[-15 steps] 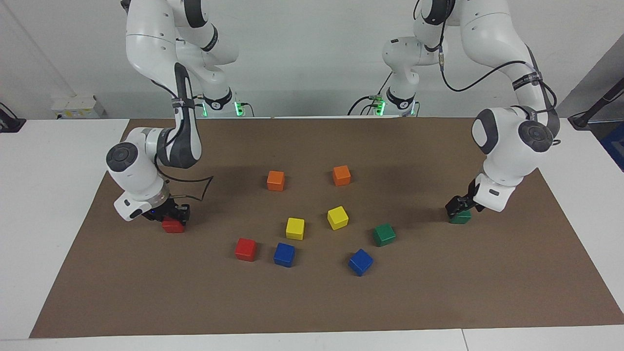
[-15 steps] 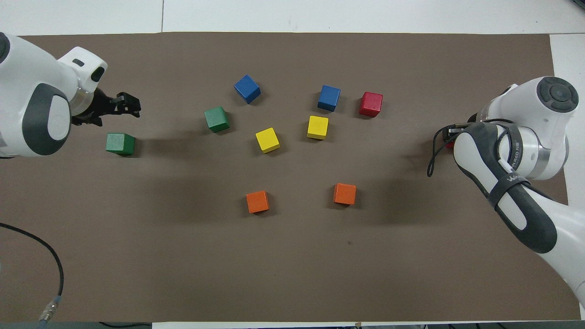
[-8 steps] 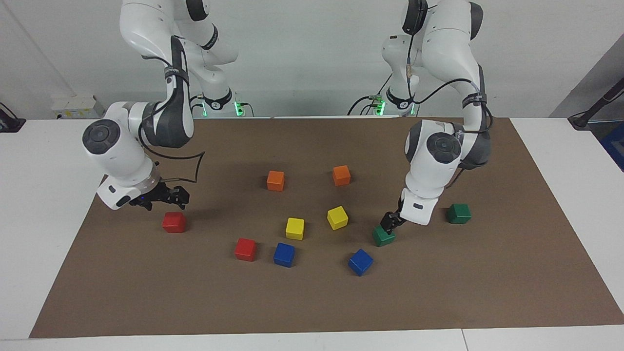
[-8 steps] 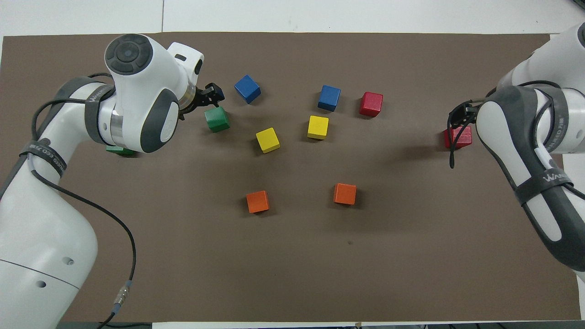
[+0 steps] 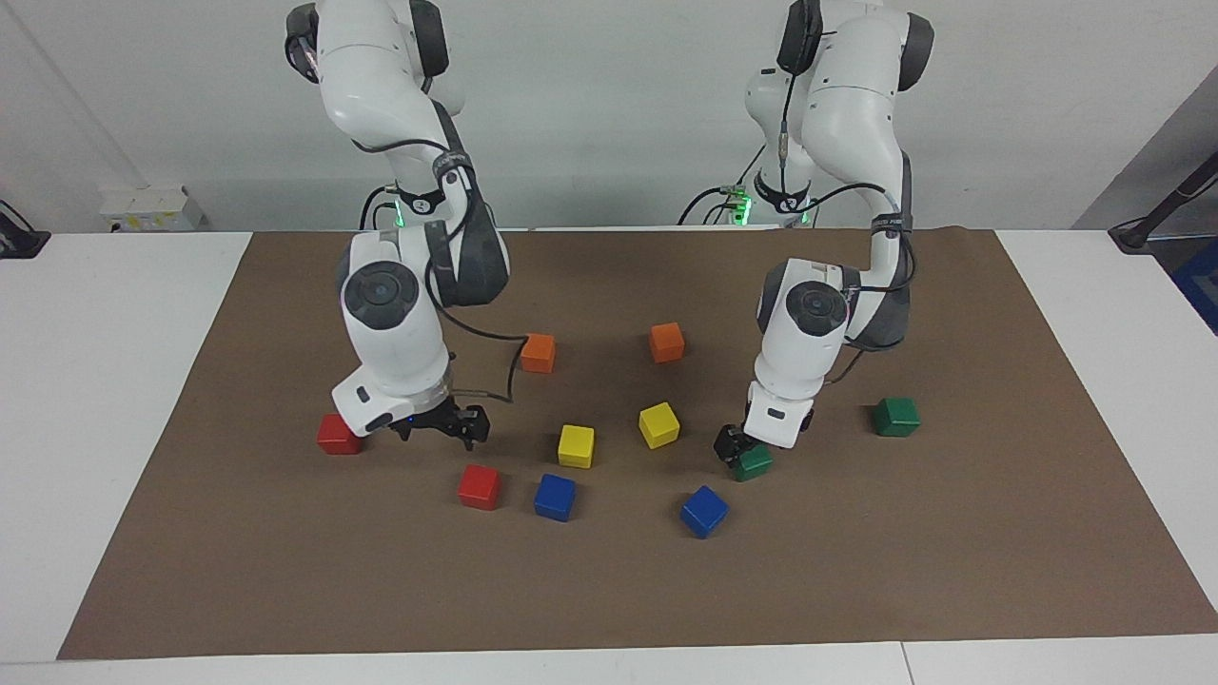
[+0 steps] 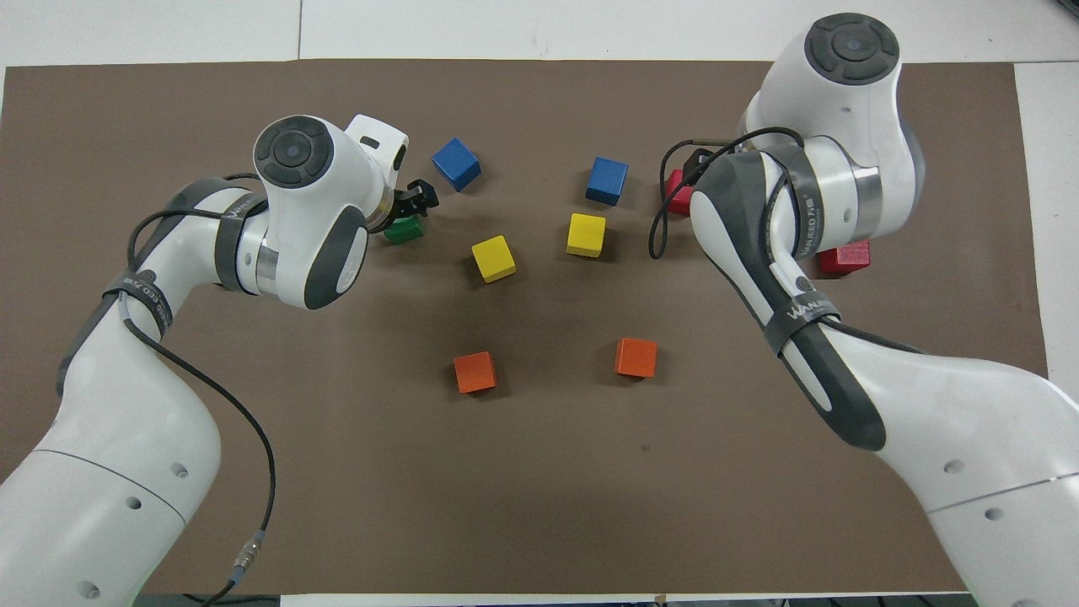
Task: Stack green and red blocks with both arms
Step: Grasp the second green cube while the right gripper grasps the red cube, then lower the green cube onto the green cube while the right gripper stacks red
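In the facing view one green block point(image 5: 756, 463) lies near the table's middle, and my left gripper point(image 5: 736, 445) is down at it, touching or just over it. In the overhead view the left gripper point(image 6: 419, 199) covers part of this green block point(image 6: 405, 230). The second green block point(image 5: 896, 417) lies toward the left arm's end and is hidden under the arm in the overhead view. My right gripper point(image 5: 445, 429) is open and empty, well above the mat near a red block point(image 5: 479, 486). The second red block point(image 5: 335, 435) lies toward the right arm's end.
Two orange cubes point(image 5: 538, 352) point(image 5: 667, 342) lie nearer to the robots. Two yellow cubes point(image 5: 576, 445) point(image 5: 659, 424) sit in the middle. Two blue cubes point(image 5: 555, 497) point(image 5: 704, 511) lie farthest from the robots. All lie on a brown mat point(image 5: 856, 590).
The right gripper left the red block at its end and swung to the middle beside the other red block. The left gripper moved from the end green block to the middle one and lowered.
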Available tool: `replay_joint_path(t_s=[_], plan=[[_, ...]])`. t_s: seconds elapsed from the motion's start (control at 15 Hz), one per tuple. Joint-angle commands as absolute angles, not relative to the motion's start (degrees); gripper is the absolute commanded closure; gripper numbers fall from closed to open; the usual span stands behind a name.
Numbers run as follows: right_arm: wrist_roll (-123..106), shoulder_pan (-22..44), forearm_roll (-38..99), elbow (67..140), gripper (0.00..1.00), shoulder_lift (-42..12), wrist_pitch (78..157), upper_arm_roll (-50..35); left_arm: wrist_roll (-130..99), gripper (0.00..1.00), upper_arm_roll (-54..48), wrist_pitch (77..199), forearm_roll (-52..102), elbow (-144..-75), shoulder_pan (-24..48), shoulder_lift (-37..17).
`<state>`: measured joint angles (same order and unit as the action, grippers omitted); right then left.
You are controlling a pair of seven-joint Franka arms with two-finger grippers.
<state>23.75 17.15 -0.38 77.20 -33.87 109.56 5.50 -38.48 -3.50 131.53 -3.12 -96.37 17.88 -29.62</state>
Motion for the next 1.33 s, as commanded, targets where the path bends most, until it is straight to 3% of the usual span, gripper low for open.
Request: replay_joint_path(t_s=[0.0, 0.13, 0.2, 0.27, 0.33, 0.53, 0.87, 0.93, 1.0, 1.07, 1.27], plan=[[25.93, 17.58, -0.18, 67.60, 0.00, -41.12, 110.11, 4.83, -40.60, 0.00, -2.55, 135.08, -4.39, -99.66, 18.72, -28.65], [26.80, 17.84, -0.09, 68.38, 0.00, -42.09, 113.89, 4.66, -45.32, 0.00, -2.55, 136.14, -4.31, -99.84, 20.03, -29.18], [27.07, 17.75, 0.00, 68.55, 0.00, -42.45, 114.78, 4.66, -47.35, 0.18, -2.46, 135.36, -4.22, -99.32, 20.21, -29.18], [27.07, 17.84, 0.09, 69.34, 0.00, -42.36, 117.40, 4.66, -48.68, 0.67, -2.29, 134.31, -3.96, -98.27, 20.21, -29.27], [27.07, 17.84, 0.09, 72.04, 0.00, -42.02, 119.34, 4.66, -48.95, 1.00, -2.29, 131.95, -3.96, -96.87, 19.61, -29.35], [26.98, 17.84, 0.09, 78.03, 0.00, -40.70, 123.04, 4.66, -47.30, 1.00, -2.20, 120.45, -4.65, -90.55, 17.85, -29.89], [26.81, 17.75, 0.18, 84.54, 0.01, -38.68, 128.39, 4.57, -17.47, 1.00, -2.55, 111.02, -3.87, -95.79, 5.30, -18.73], [26.55, 17.49, 0.18, 84.81, 0.32, -38.67, 128.67, 4.57, -11.31, 1.00, -2.55, 110.92, -3.87, -95.89, 3.62, -18.63], [26.46, 17.32, 0.18, 84.64, 0.79, -38.67, 128.24, 4.57, -5.25, 1.00, -2.46, 111.70, -3.87, -96.85, 2.12, -18.72], [26.63, 17.58, 0.26, 84.64, 1.00, -38.58, 127.80, 4.57, -0.14, 1.00, -2.37, 112.23, -3.87, -97.99, 1.33, -18.63], [26.72, 17.40, 0.26, 83.94, 1.00, -38.41, 126.13, 4.57, 3.51, 1.00, -2.37, 116.87, -3.87, -102.29, -0.70, -17.93]])
